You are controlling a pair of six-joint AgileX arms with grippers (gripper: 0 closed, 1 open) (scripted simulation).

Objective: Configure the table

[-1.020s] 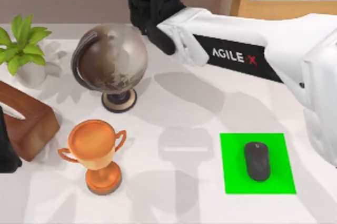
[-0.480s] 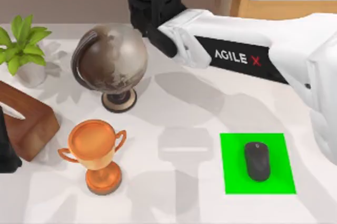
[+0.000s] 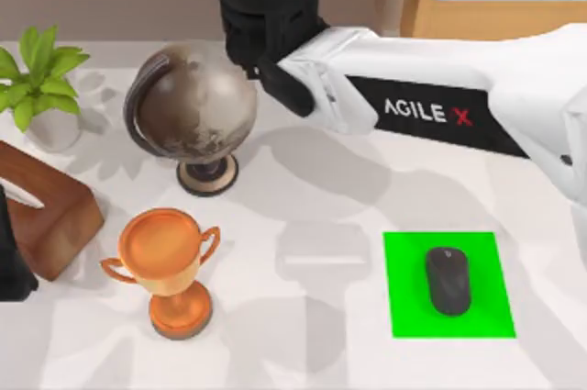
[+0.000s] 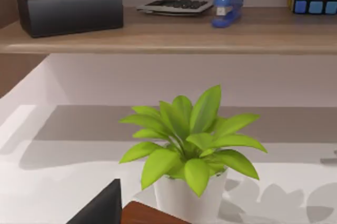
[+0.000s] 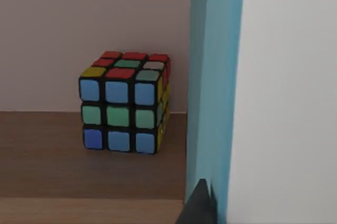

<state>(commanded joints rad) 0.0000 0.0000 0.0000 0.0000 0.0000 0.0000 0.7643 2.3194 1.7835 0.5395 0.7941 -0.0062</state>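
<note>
The white marbled surface (image 3: pixel 321 179) spreads under everything. Near its left edge stand a potted plant (image 3: pixel 37 78), a brown globe (image 3: pixel 194 105) and a copper trophy (image 3: pixel 165 266); toward the front right corner a black mouse (image 3: pixel 448 280) lies on a green mat (image 3: pixel 486 317). The right arm (image 3: pixel 431 105) reaches across the far edge — its wrist view shows a colour cube (image 5: pixel 125 101) on a wooden shelf (image 5: pixel 52 171). I cannot tell either pincer's state.

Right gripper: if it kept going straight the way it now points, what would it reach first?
Probably the pale blue book close in front, right of centre in the right wrist view; depth is unclear.
</note>
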